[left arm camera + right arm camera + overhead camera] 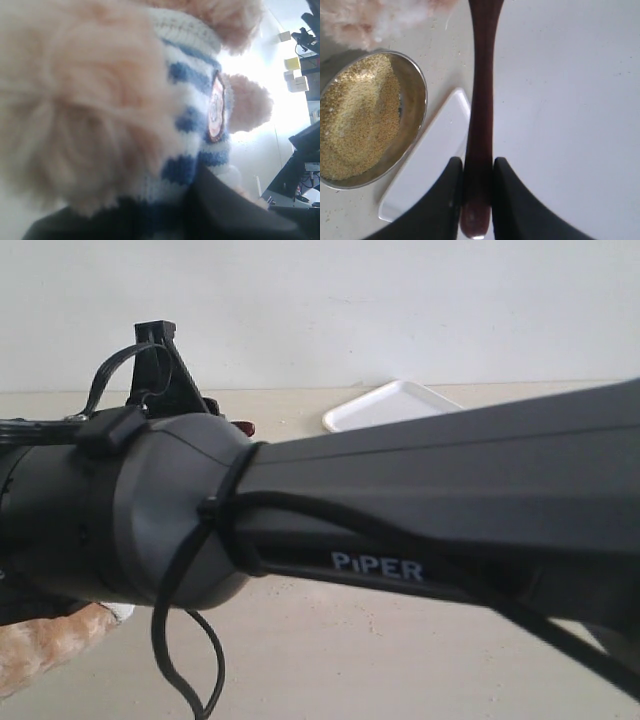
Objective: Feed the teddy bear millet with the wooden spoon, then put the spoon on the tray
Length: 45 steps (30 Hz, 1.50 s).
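Holding fine golden millet (pixel 355 120) in a round shiny steel bowl (pixel 422 95), sitting just beside a flat white rectangular tray (pixel 435 150). Clamping the slim dark reddish-brown wooden spoon (pixel 482 90) by its handle in the right gripper (pixel 477 165). Crowding the fluffy light-brown, striped-shirted teddy bear (pixel 195 100) with the left gripper (pixel 220 215), its fingers being mostly closed. Leaving beige tabletop (pixel 350 640) open beneath a white wall (pixel 400 310).

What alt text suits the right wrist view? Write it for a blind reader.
The right tool clamps the handle of a slim dark reddish-brown wooden spoon. Beside it, a round steel bowl of fine yellow millet sits by a flat white tray; light-brown plush fur shows beyond the bowl.
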Available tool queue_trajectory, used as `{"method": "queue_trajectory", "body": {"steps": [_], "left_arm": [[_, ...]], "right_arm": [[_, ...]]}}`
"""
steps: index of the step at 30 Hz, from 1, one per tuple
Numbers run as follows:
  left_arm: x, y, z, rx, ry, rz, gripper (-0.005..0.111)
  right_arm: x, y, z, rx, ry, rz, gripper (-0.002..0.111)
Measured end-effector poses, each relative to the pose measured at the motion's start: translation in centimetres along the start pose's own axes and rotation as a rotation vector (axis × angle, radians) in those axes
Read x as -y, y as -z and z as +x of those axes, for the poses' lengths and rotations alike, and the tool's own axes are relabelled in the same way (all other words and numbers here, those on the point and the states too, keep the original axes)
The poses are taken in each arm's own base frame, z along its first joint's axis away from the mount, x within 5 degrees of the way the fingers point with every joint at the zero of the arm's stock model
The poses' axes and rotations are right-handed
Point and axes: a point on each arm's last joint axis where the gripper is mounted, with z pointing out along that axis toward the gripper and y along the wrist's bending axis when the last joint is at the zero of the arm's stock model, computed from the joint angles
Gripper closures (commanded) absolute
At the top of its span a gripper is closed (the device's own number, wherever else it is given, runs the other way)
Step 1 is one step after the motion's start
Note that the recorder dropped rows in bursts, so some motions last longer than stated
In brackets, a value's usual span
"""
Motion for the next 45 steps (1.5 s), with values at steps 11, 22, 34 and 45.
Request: {"method": "queue_trajectory", "body": {"steps": [11, 22, 34, 45], "left_arm": [[0.0, 0.0, 0.0, 0.000, 0.000, 0.000, 0.100], [0.0, 0.0, 0.0, 0.000, 0.000, 0.000, 0.100], [0.0, 0.0, 0.0, 0.000, 0.000, 0.000, 0.100], [0.0, 0.0, 0.0, 0.000, 0.000, 0.000, 0.100]], "right_arm": [[0.0, 0.1, 0.5, -0.004, 0.013, 0.033, 0.097], [0.0, 0.3, 1.8, -0.016, -0.044, -0.005, 0.097], [4.2, -1.5, 8.8, -0.125, -0.549, -0.409, 0.097], [3.6, -5.6, 13.6, -0.263, -0.564, -0.557, 0.097]]}}
